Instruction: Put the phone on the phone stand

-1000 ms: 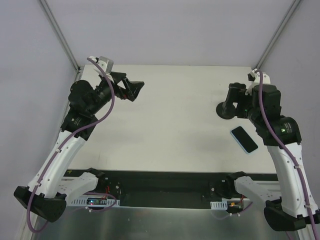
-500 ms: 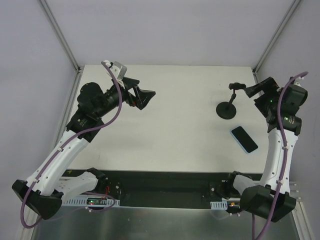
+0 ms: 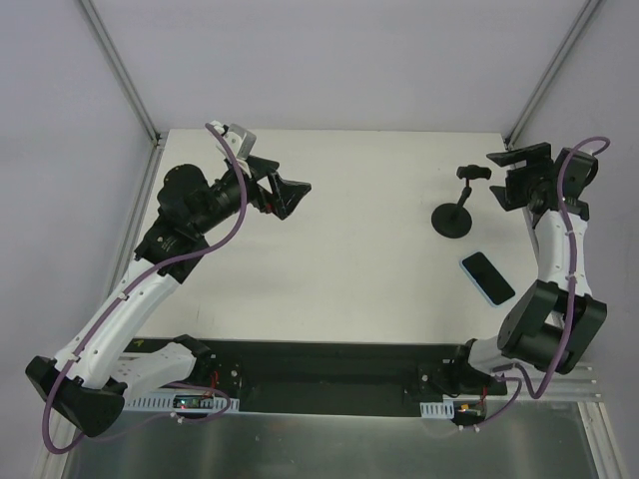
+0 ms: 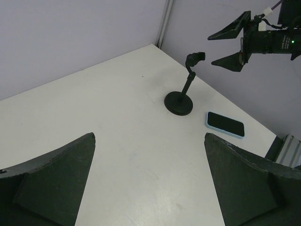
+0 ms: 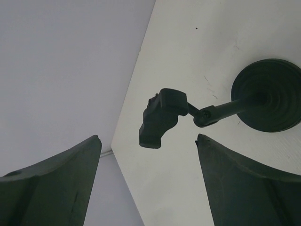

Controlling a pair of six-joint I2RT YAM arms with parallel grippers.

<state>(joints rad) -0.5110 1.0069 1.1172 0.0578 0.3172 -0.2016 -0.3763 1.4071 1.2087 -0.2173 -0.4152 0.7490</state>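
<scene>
Lying flat on the bench (image 3: pixel 349 249) with its dark screen up, the phone (image 3: pixel 488 277) rests close to the right edge, its light blue rim showing all round. We see it again from the left wrist (image 4: pixel 225 124), just beside the disc base of the phone stand (image 3: pixel 454 208) but not touching it, on the side nearer the arm bases. It is not yet on the stand.

We find the stand (image 4: pixel 184 92) upright on its round base, the thin stem leaning a little and the short clamp head sitting on top. From the right wrist we look down on the stand (image 5: pixel 162 117) – head nearest, stem running back to the disc on the white surface.

Beyond the stand, we see the right arm (image 3: pixel 554 249) folded up along the right edge, its jaws apart and gripping nothing. They hang in the air level with the clamp head and point at it; the left wrist view shows a clear gap between their tips and the head. In the right wrist view the head sits in the space framed by the two jaws.

Farther out, the left arm (image 3: pixel 140 289) reaches over the far-left part of the bench – its jaws spread wide too, holding nothing, aimed across toward the stand and well apart from it.
</scene>
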